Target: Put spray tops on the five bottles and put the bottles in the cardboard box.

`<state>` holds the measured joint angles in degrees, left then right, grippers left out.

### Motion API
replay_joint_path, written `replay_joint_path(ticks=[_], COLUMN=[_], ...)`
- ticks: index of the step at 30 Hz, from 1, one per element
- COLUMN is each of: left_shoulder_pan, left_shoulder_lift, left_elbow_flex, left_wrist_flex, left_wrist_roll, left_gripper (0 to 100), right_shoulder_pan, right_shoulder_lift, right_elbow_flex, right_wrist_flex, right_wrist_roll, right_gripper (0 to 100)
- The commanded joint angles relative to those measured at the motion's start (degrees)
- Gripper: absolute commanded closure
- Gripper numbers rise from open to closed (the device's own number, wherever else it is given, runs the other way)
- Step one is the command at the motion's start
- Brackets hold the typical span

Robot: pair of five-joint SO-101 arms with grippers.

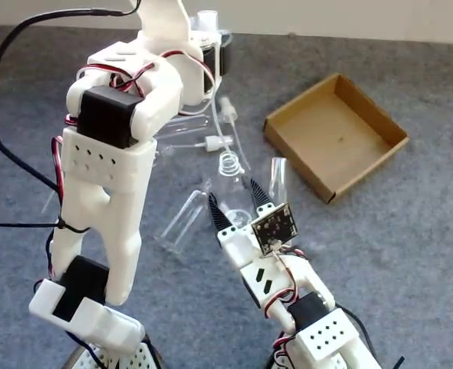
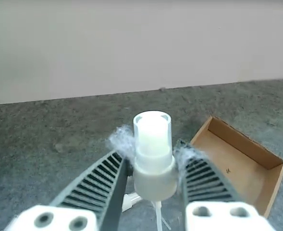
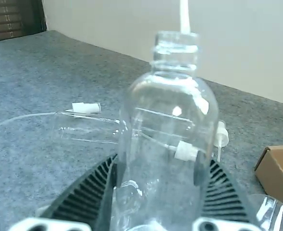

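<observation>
While the left gripper (image 2: 152, 154) pinches a white spray top (image 2: 153, 130) above the far carpet, the right gripper (image 1: 232, 194), nearer, clamps an upright clear bottle (image 3: 165, 125). The top's dip tube (image 3: 184, 14) hangs just over the bottle's open neck. A loose bottle (image 1: 181, 221) lies just left of the right gripper. The cardboard box (image 1: 326, 131) sits far right.

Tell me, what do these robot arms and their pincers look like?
Both are chunky white plastic shells with black motor blocks at the joints and red, black and white wires looping between them. The left arm has rows of small holes; the right arm carries a dark circuit board. The left gripper and right gripper have dark ribbed fingers.
</observation>
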<state>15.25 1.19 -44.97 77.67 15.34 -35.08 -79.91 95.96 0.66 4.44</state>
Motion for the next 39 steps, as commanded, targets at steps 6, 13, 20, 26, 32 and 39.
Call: replay_joint_path(ticks=[6, 13, 20, 26, 32, 39], left_shoulder_pan=[-2.4, 1.2, 7.5, 10.6, 13.5, 15.3], left_shoulder_lift=[-2.8, -2.7, -2.7, -2.9, -5.6, -8.7], left_elbow_flex=[-0.2, -0.1, -0.2, -0.6, -1.1, -0.7], left_wrist_flex=[-1.3, 0.1, 5.6, 10.8, 13.5, 18.2], left_wrist_roll=[-1.1, -0.7, -0.7, -0.7, -0.7, -0.7], left_gripper=[94, 95, 95, 95, 95, 95], right_shoulder_pan=[-0.7, -0.7, -0.7, -0.7, -0.6, -0.6], right_shoulder_lift=[-0.7, -0.7, -0.7, -0.7, -0.7, -0.5], right_elbow_flex=[6.0, 6.0, 6.0, 6.0, 6.0, 6.0], right_wrist_flex=[0.1, 0.1, 0.1, 0.1, 0.2, 0.2], right_wrist_roll=[0.8, 0.8, 0.8, 0.8, 0.8, 0.8], right_gripper=[82.8, 82.8, 82.8, 82.8, 82.8, 82.8])
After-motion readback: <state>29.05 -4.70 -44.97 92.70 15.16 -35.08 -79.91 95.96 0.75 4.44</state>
